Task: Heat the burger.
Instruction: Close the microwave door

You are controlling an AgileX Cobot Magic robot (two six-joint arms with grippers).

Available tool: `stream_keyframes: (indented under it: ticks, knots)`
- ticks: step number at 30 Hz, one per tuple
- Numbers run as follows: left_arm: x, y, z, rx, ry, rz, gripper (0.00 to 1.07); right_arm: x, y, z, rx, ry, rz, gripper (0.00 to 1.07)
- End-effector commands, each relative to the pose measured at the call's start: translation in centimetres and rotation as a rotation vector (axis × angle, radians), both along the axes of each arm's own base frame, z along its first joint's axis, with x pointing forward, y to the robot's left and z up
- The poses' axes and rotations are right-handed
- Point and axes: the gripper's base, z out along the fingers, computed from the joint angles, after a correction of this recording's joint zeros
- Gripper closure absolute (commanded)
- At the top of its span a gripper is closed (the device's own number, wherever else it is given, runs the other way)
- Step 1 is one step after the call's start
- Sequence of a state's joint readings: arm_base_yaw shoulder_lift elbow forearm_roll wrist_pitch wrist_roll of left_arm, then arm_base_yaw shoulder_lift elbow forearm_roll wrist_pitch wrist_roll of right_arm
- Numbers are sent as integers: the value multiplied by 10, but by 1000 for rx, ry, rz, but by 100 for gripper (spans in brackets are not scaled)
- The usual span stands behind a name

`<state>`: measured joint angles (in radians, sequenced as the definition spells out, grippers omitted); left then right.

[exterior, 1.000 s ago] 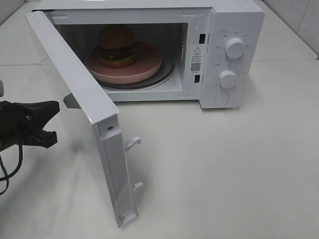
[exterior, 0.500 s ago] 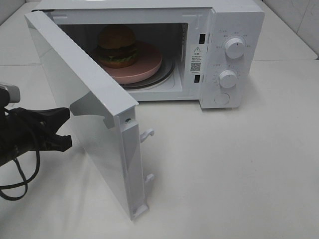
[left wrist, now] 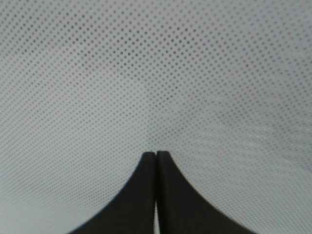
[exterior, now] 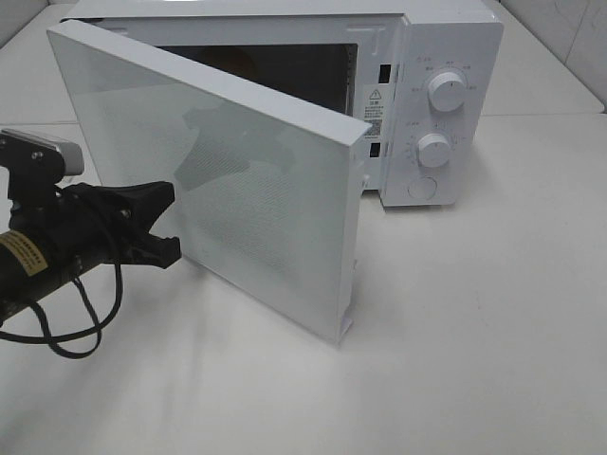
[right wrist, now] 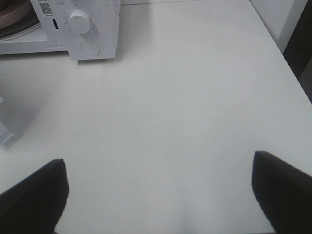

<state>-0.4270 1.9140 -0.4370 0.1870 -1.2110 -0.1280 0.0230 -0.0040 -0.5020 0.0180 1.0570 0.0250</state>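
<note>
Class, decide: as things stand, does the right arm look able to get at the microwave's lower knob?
Probably yes: the right gripper, jaws open, faces the lower knob across bare table, and the door is off to one side of it.

The burger is not visible in any view. In the high view, the white door (exterior: pixel 256 199) of the microwave (exterior: pixel 474 47) stands partway across its opening, upper left of frame, hiding nearly all the dark cavity (exterior: pixel 285 71).
</note>
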Motion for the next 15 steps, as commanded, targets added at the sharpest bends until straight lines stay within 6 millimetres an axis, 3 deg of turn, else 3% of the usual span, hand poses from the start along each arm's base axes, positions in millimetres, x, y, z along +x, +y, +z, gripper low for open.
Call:
stream_keyframes:
  ticks: [1, 11, 15]
  knots:
    - [6, -7, 10, -44, -64, 16, 107, -3, 0, -1, 2, -21, -4, 8]
    - [21, -29, 12, -82, -89, 48, 107, -3, 0, -1, 2, -21, -4, 8]
    - [30, -36, 8, -100, -51, 149, 107, -3, 0, -1, 2, -21, -4, 8]
